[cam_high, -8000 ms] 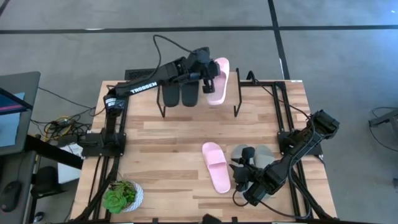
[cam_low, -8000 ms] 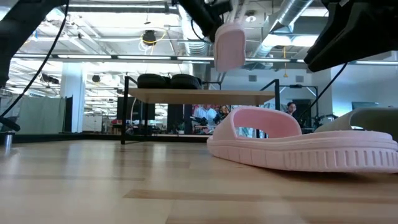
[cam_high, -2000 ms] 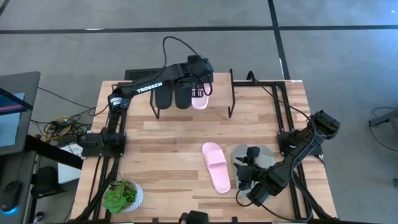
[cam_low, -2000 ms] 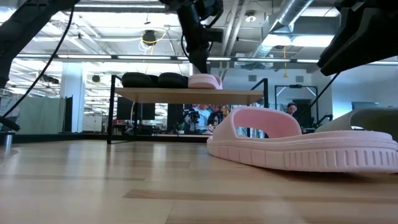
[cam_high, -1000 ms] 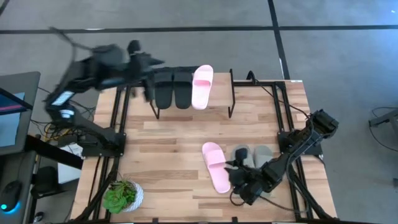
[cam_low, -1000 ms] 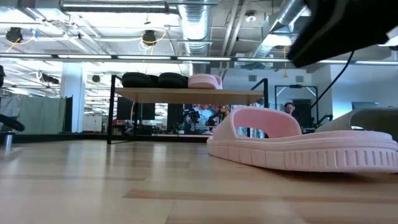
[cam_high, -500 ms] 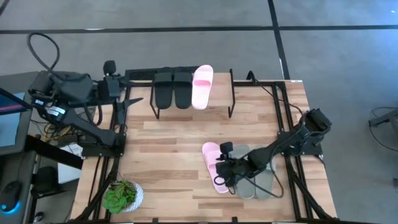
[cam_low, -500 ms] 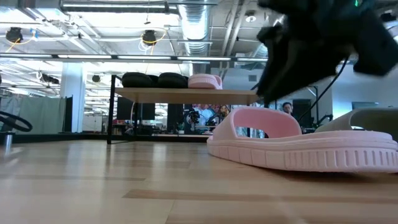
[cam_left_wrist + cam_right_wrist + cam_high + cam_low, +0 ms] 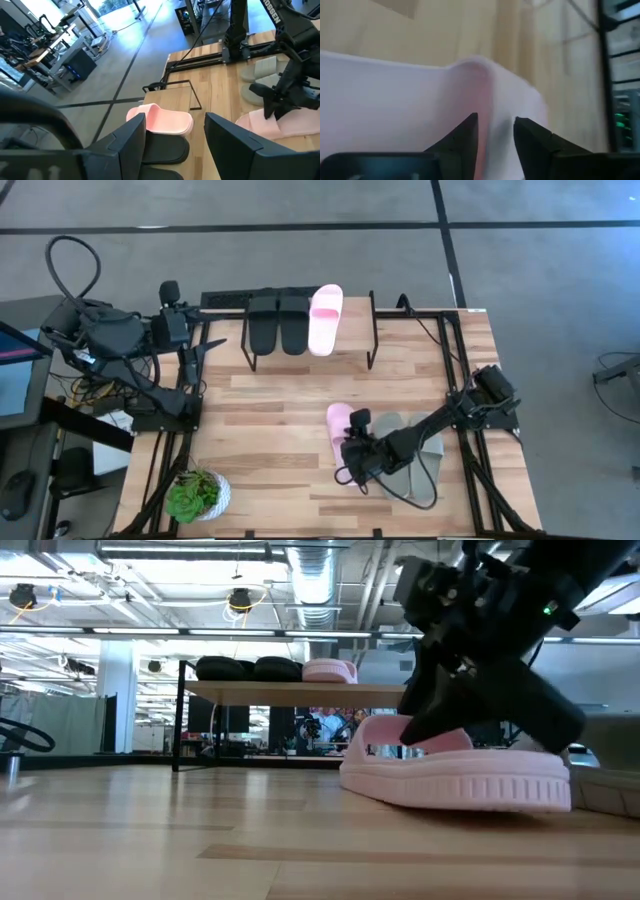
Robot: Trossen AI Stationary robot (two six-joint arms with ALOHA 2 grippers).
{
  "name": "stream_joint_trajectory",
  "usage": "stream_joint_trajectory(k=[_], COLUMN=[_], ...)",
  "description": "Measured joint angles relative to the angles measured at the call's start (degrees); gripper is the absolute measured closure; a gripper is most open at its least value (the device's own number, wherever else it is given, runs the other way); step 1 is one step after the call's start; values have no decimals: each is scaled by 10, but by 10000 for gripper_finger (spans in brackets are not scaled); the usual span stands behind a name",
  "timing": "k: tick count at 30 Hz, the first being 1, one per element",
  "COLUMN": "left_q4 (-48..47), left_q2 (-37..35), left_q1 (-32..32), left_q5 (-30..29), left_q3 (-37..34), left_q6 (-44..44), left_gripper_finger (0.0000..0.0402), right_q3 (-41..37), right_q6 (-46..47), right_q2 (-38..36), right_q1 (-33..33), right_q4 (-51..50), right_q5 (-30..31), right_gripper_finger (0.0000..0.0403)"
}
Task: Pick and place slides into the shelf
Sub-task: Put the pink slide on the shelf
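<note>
One pink slide [image 9: 337, 420] lies on the table near its middle, with my right gripper [image 9: 352, 452] down on it and closing on it. Its mate, the other pink slide [image 9: 325, 320], lies on the shelf [image 9: 358, 330] beside two black slides [image 9: 279, 325]. Two grey-green slides [image 9: 412, 465] lie on the table under my right arm. My left gripper [image 9: 205, 345] hangs open at the table's far left edge, clear of everything. My right gripper has a raised pink ridge of the slide, its strap's edge [image 9: 489, 95], between its two fingers [image 9: 464, 137]. It comes down slanting from the table's right side. In the low view the slide's sole [image 9: 460, 788] rests on the table.
A small green plant in a white pot [image 9: 197, 496] stands at the near left corner. Black frame rails [image 9: 455, 370] run along the table's right side. Bare wood lies between the shelf and the pink slide on the table.
My left arm has swung from the shelf out to the table's left edge. My right gripper has gone toward the table's left, across the grey-green slides, and down onto the pink slide. That slide has shifted on the table and shows shorter in the low view.
</note>
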Motion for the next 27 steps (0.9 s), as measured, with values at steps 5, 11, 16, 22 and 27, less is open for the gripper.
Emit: stream_joint_trajectory(k=[5,11,16,22,27], left_q4=[0,7,21,64,100], left_q2=[0,-10,-34,-83,-132], left_q1=[0,0,0,0,0], left_q5=[-1,-17,-51,-56,-56], left_q3=[0,-46,-105,-174,-235], left_q6=[-4,-4,-4,-4,-9], left_gripper_finger=[210,210,210,210,210], right_q3=[0,0,13,66,129], right_q6=[-15,-10,-9,-9,-4], right_q2=[-1,-1,-1,-1,-2], right_q1=[3,4,4,2,2], right_q4=[-2,-2,-23,-100,-196], right_q5=[20,64,89,123,151], right_gripper_finger=[378,397,399,400,401])
